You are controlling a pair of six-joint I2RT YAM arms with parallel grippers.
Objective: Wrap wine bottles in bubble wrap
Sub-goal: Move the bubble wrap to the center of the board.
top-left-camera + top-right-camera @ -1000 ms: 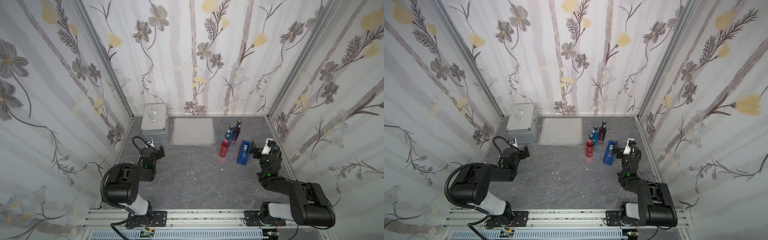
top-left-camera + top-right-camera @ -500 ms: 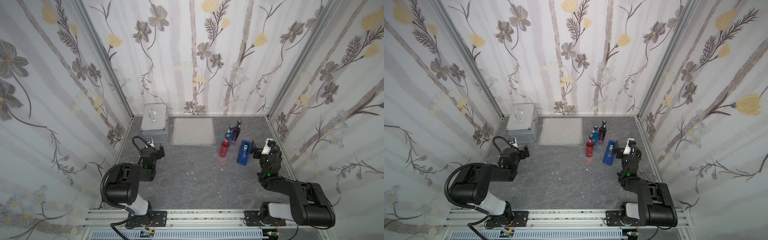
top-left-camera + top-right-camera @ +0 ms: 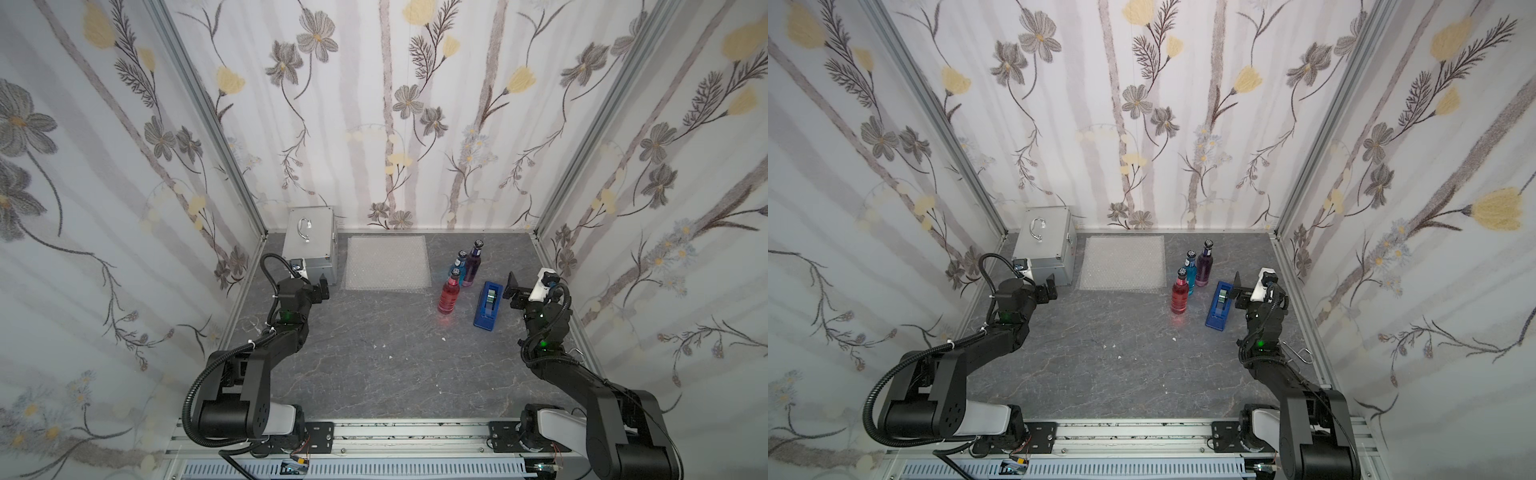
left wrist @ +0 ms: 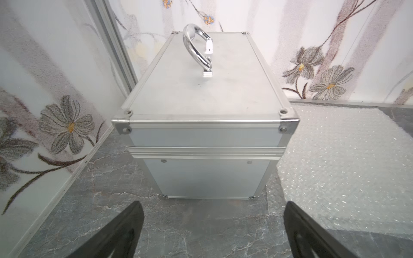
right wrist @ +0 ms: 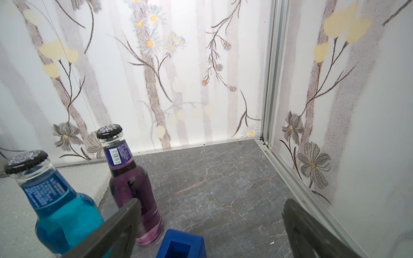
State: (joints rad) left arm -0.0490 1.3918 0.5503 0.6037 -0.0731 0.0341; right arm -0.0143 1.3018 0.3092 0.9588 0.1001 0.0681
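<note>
Three wine bottles stand upright together at the back right: red (image 3: 449, 297), blue (image 3: 458, 266) and purple (image 3: 471, 268). The bubble wrap (image 3: 386, 264) lies flat at the back middle, to their left. My left gripper (image 3: 322, 286) is open in front of the silver case, and the wrap's edge (image 4: 346, 167) lies beside one finger. My right gripper (image 3: 514, 291) is open and empty, to the right of the bottles. In the right wrist view the purple bottle (image 5: 131, 183) and blue bottle (image 5: 60, 212) stand just past one finger (image 5: 116, 230).
A silver metal case (image 3: 309, 245) with a chrome handle (image 4: 199, 49) stands in the back left corner. A blue tape dispenser (image 3: 488, 305) sits between the red bottle and my right gripper. Patterned walls close in three sides. Small white specks lie on the grey table (image 3: 395, 365).
</note>
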